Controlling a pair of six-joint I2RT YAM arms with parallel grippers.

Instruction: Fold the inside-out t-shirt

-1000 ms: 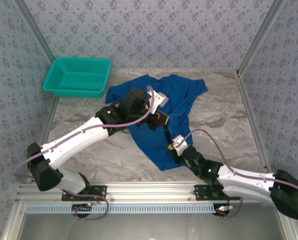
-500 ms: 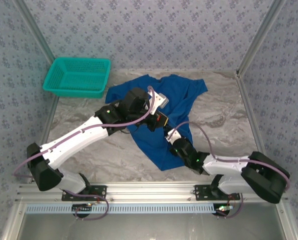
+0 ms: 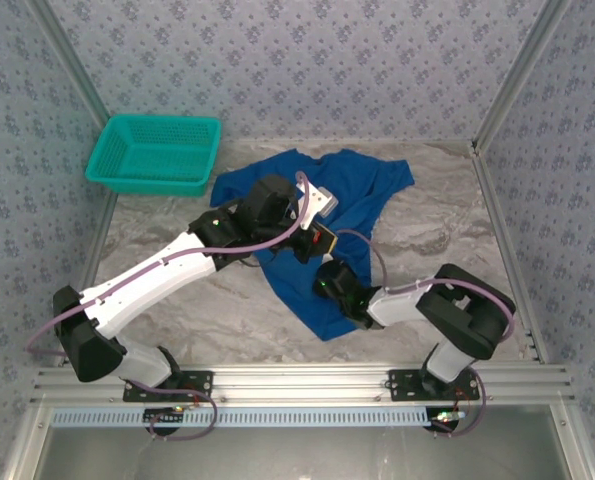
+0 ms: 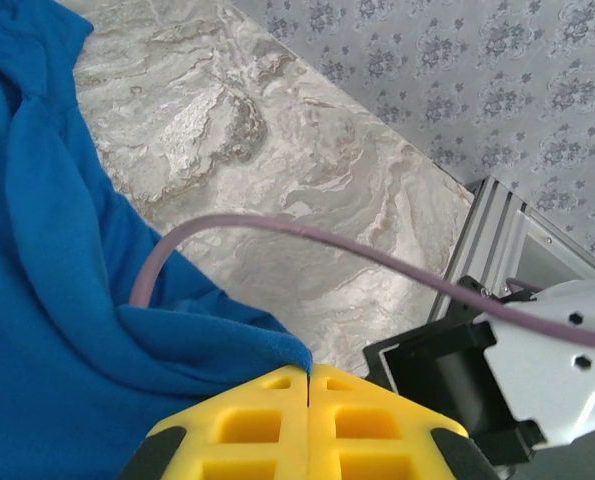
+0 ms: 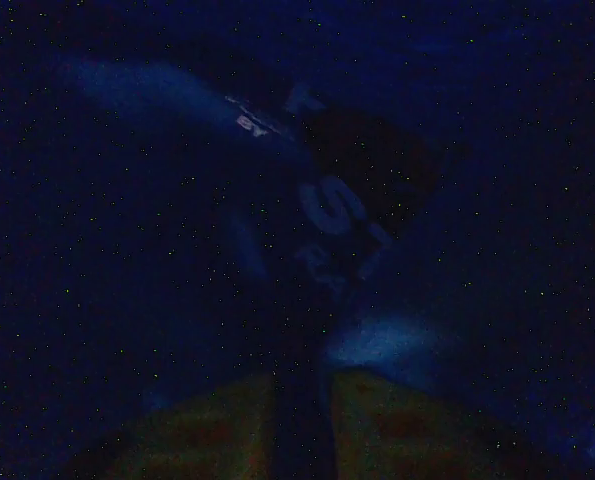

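Mid-table, the left gripper, fingers pressed together, pinches an edge of the crumpled blue t-shirt while the right gripper, its grip unreadable, sits buried in cloth that could snag and bunch.

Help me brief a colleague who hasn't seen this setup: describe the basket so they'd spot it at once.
On the marble table, look to the far-left corner, against the patterned wall. The basket sits there, just left of the crumpled blue t-shirt. It is the rigid teal mesh tray with straight sides, unlike the soft royal-blue cloth beside it.
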